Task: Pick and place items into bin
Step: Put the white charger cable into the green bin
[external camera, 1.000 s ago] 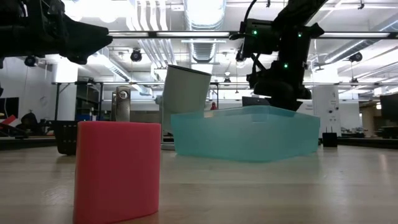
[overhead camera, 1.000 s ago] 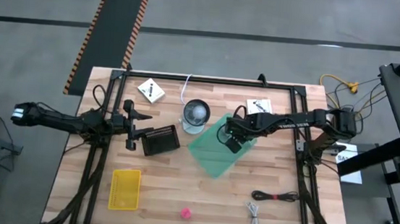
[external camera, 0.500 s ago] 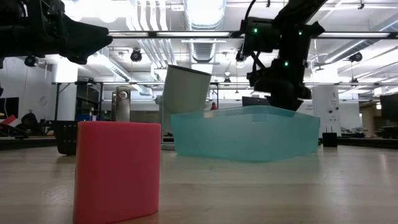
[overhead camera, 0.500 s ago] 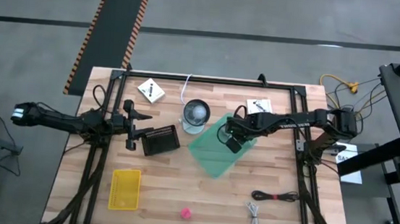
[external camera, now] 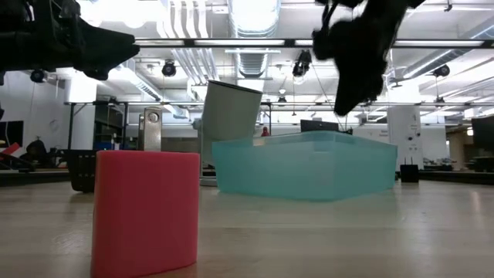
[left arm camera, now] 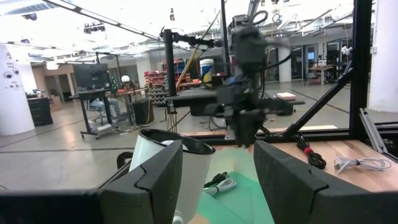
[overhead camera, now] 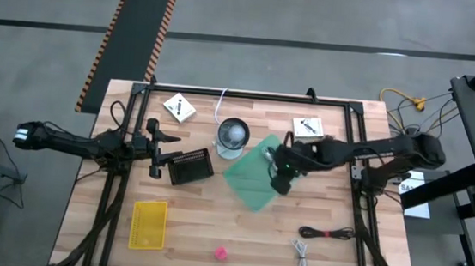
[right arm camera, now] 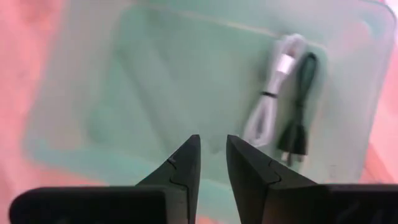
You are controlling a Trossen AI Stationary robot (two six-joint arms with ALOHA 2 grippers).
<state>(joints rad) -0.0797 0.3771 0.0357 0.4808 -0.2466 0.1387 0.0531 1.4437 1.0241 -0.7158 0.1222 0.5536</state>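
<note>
High view: between picks, with right gripper [overhead camera: 279, 185] over the teal bin [overhead camera: 254, 184], fingers nearly together and empty, white cable [right arm camera: 272, 107] and dark cable [right arm camera: 297, 124] already inside; next, probably, reaching for the cables [overhead camera: 314, 241] on the counter [overhead camera: 203, 233]; left gripper [overhead camera: 158, 148] parked half-open, empty.

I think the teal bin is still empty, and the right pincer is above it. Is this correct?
Not quite. The teal bin already holds a white coiled cable and a dark thin cable, as the right wrist view shows. The right pincer is above it.

White lamp [overhead camera: 233, 136], yellow tray [overhead camera: 148, 224], perhaps mesh
</note>
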